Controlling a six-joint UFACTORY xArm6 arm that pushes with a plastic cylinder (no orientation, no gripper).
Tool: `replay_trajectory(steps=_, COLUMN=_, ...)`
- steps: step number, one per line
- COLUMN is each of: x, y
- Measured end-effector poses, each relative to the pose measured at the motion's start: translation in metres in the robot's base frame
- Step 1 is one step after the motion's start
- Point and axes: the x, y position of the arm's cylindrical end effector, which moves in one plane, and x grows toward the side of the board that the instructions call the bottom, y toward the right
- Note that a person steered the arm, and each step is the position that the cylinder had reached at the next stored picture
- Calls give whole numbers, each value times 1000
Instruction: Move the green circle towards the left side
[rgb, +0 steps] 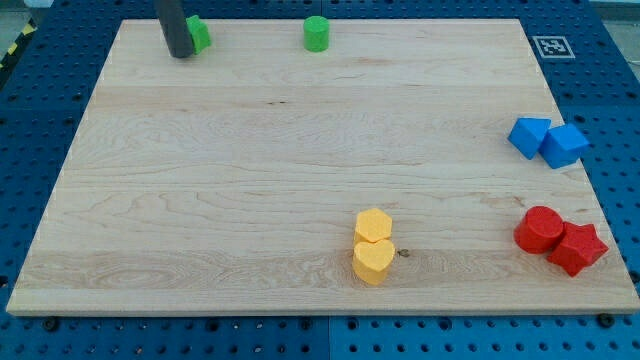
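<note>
The green circle (316, 33), a short cylinder, stands near the view's top edge of the wooden board (200, 200), a little left of centre. A second green block (199, 35), shape unclear, sits further left at the top. My tip (181, 54) is at the view's top left, touching the left side of that second green block and partly hiding it. The tip is well to the left of the green circle, with bare board between them.
Two blue blocks (529, 136) (564, 145) touch at the right edge. A red cylinder (539, 229) and a red star (578, 248) touch at the lower right. A yellow hexagon (373, 225) and a yellow heart (373, 262) touch at the bottom centre.
</note>
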Motion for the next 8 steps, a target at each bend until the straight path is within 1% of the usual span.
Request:
replay_trajectory(steps=1, x=29, y=35)
replay_trajectory(steps=2, x=66, y=119)
replay_trajectory(steps=3, x=59, y=235)
replay_trajectory(steps=4, x=14, y=326)
replay_trajectory(steps=5, x=-16, y=318)
replay_trajectory(steps=7, x=-16, y=166)
replay_trajectory(steps=8, x=-16, y=167)
